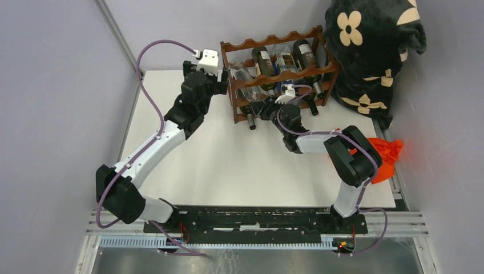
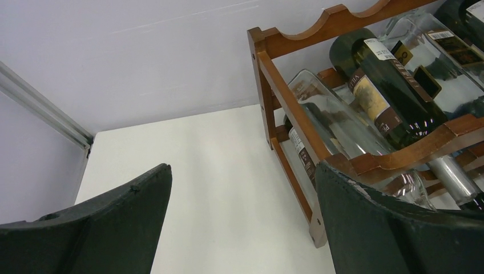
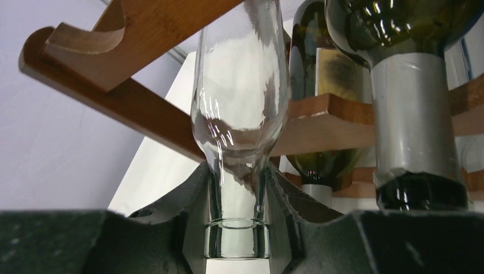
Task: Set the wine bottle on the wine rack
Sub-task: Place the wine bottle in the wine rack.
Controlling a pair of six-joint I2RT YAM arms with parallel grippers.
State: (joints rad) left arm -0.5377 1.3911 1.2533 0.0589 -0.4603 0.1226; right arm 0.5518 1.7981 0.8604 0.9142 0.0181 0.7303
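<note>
White worktop (image 1: 228,160) and lilac walls frame your scene, with the wine rack (image 1: 274,76) standing at the far edge, just beside a black flower-print blanket (image 1: 371,45). Your right fingers (image 3: 319,240) are clamped on the neck of the clear wine bottle (image 3: 240,114), low at the front of the rack. From the right wrist view the bottle's body runs up into the rack across a wooden rail, next to a dark green bottle (image 3: 394,34) with a grey foil neck; you cannot tell whether it rests on the rail. Your left fingers (image 2: 114,228) stand wide apart and hold nothing, hovering over the worktop just beside the rack's left end post. An orange cloth (image 1: 388,154) lies behind your right arm.
</note>
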